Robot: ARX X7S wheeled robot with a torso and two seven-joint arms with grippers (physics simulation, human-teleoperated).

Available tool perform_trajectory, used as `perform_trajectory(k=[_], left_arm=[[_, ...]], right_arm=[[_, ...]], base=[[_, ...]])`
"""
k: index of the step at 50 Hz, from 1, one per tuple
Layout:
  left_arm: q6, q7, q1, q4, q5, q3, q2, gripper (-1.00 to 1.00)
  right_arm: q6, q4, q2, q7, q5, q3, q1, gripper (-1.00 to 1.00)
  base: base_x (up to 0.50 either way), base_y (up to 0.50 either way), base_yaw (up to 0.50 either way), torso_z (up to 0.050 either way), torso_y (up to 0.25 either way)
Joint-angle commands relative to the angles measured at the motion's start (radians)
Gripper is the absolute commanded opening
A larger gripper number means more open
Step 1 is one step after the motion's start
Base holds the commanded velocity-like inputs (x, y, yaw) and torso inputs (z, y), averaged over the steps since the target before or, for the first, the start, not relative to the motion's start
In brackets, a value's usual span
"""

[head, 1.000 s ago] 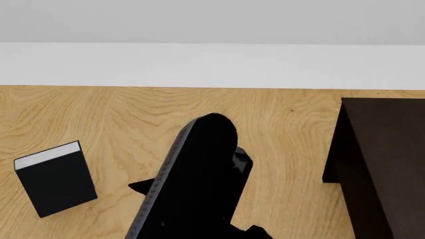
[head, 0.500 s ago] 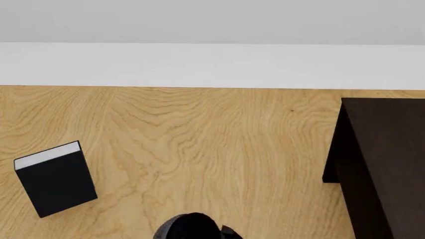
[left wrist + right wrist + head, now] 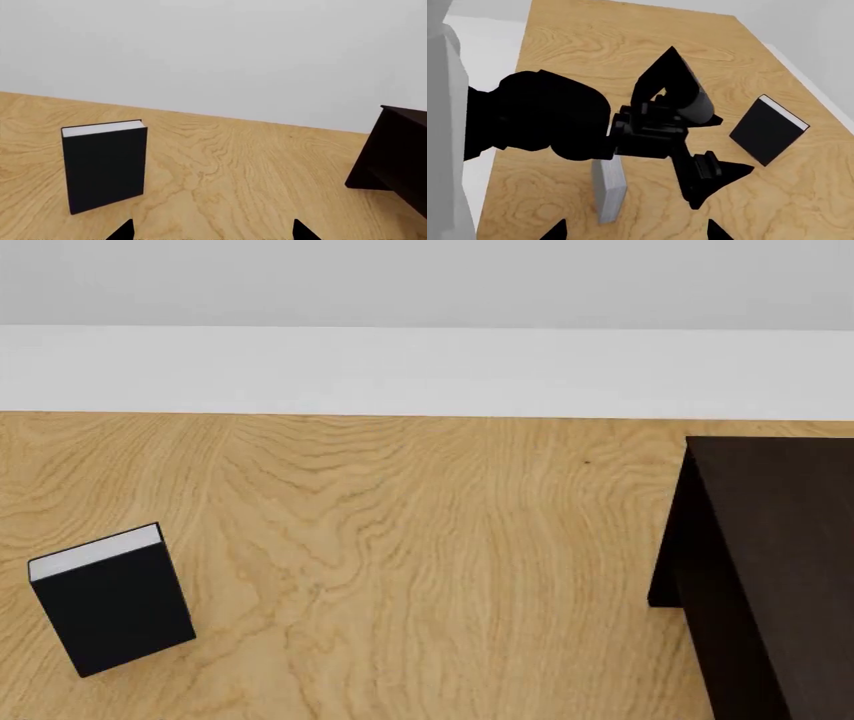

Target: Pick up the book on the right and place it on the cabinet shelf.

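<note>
A mid-grey book (image 3: 608,192) stands upright on the wooden table (image 3: 627,30), seen only in the right wrist view, partly under my black left arm (image 3: 540,117). I cannot tell whether it is the right-hand one; no second grey book shows. The dark cabinet (image 3: 774,570) stands at the right of the head view and in the left wrist view (image 3: 400,160); its shelf boards are hidden. My left gripper (image 3: 212,235) is open and empty, facing a black book (image 3: 103,165). My right gripper (image 3: 635,235) is open and empty, above the grey book.
The black book with white pages (image 3: 114,600) stands at the left of the table and also shows in the right wrist view (image 3: 767,130). A white wall (image 3: 427,370) runs along the table's far edge. Neither arm shows in the head view.
The black arm that filled the lower middle of the head view has drawn back out of its bottom edge. The black book and cabinet have not moved.
</note>
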Motion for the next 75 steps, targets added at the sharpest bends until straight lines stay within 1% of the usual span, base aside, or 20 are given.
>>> perform_trajectory(k=[1,9,15,23,29,40,46,58,61,67,71,72,75], left_arm=[[0.017,0.007,0.015,-0.010,0.001,-0.011,0.011,1.00],[0.016,0.002,0.011,-0.013,-0.003,-0.006,0.006,1.00],[0.020,0.001,0.011,-0.018,-0.001,0.002,0.005,1.00],[0.026,-0.002,0.009,-0.026,0.006,0.014,0.000,1.00],[0.036,0.000,0.008,-0.035,0.007,0.020,-0.002,1.00],[0.043,-0.005,0.009,-0.041,0.004,0.025,-0.007,1.00],[0.043,-0.009,0.006,-0.043,0.002,0.027,-0.011,1.00],[0.044,-0.017,0.005,-0.042,-0.008,0.026,-0.018,1.00],[0.044,-0.018,0.005,-0.042,-0.009,0.026,-0.020,1.00],[0.047,-0.021,0.005,-0.043,-0.012,0.025,-0.024,1.00],[0.051,-0.022,0.006,-0.047,-0.012,0.028,-0.025,1.00],[0.056,-0.020,0.008,-0.053,-0.010,0.029,-0.025,1.00],[0.060,-0.020,0.008,-0.058,-0.010,0.030,-0.026,1.00]], right_arm=[[0.019,-0.014,-0.065,0.152,0.125,-0.024,-0.026,1.00],[0.005,-0.011,-0.102,0.269,0.220,-0.092,0.020,1.00],[-0.024,-0.013,-0.114,0.312,0.283,-0.135,0.050,1.00],[-0.034,-0.011,-0.124,0.358,0.340,-0.156,0.054,1.00],[-0.018,-0.004,-0.105,0.378,0.366,-0.176,0.053,1.00],[0.023,0.009,-0.044,0.388,0.409,-0.192,0.054,1.00],[0.058,0.005,-0.016,0.382,0.399,-0.185,0.012,1.00],[0.140,0.041,0.018,0.363,0.383,-0.173,-0.018,1.00],[0.185,0.050,0.038,0.351,0.361,-0.152,-0.060,1.00],[0.232,0.071,0.057,0.335,0.344,-0.132,-0.087,1.00],[0.236,0.091,0.060,0.336,0.351,-0.154,-0.055,1.00],[0.242,0.107,0.068,0.339,0.359,-0.178,-0.034,1.00],[0.249,0.125,0.070,0.335,0.364,-0.182,-0.014,1.00]], base=[[0.00,0.00,0.00,0.000,0.000],[0.00,0.00,0.00,0.000,0.000],[0.00,0.00,0.00,0.000,0.000],[0.00,0.00,0.00,0.000,0.000],[0.00,0.00,0.00,0.000,0.000],[0.00,0.00,0.00,0.000,0.000],[0.00,0.00,0.00,0.000,0.000],[0.00,0.00,0.00,0.000,0.000],[0.00,0.00,0.00,0.000,0.000],[0.00,0.00,0.00,0.000,0.000],[0.00,0.00,0.00,0.000,0.000],[0.00,0.00,0.00,0.000,0.000],[0.00,0.00,0.00,0.000,0.000]])
